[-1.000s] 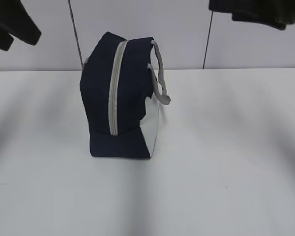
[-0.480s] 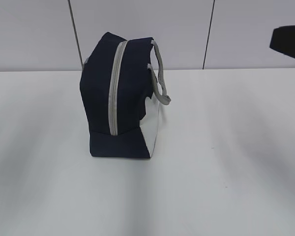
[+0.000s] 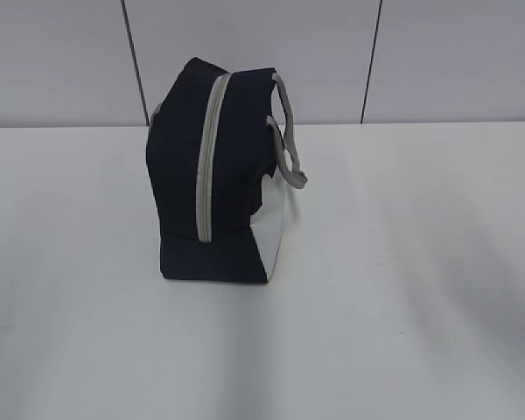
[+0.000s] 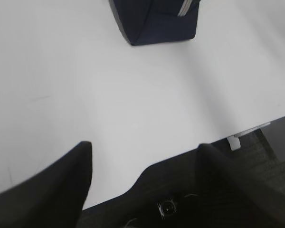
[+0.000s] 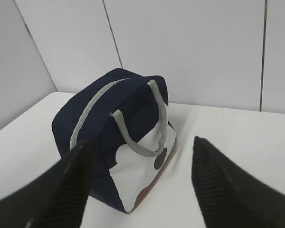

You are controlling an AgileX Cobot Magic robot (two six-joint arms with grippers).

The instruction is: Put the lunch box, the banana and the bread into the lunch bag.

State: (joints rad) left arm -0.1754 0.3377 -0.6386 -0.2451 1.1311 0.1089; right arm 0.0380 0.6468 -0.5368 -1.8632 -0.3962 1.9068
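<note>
The navy lunch bag [image 3: 179, 175] stands on the white table [image 3: 402, 289], with its grey zipper [image 3: 208, 157] facing me and shut along the length that shows. Its white side panel [image 3: 273, 227] and grey handles [image 3: 289, 140] are on the right. The bag's corner shows at the top of the left wrist view [image 4: 156, 21], far from my open, empty left gripper [image 4: 145, 144]. In the right wrist view the bag [image 5: 104, 114] stands ahead of my open, empty right gripper [image 5: 141, 139]. The lunch box, banana and bread are out of view. Neither gripper shows in the exterior view.
A grey panelled wall [image 3: 262, 52] runs behind the table. In the left wrist view the table's front edge [image 4: 256, 127] lies close to the gripper, with dark floor beyond it. A wall corner [image 5: 33, 52] stands left of the bag in the right wrist view.
Both arms have left the exterior view: the left one went out at the upper left first, then the right one out at the right edge. The bag has stayed put.
</note>
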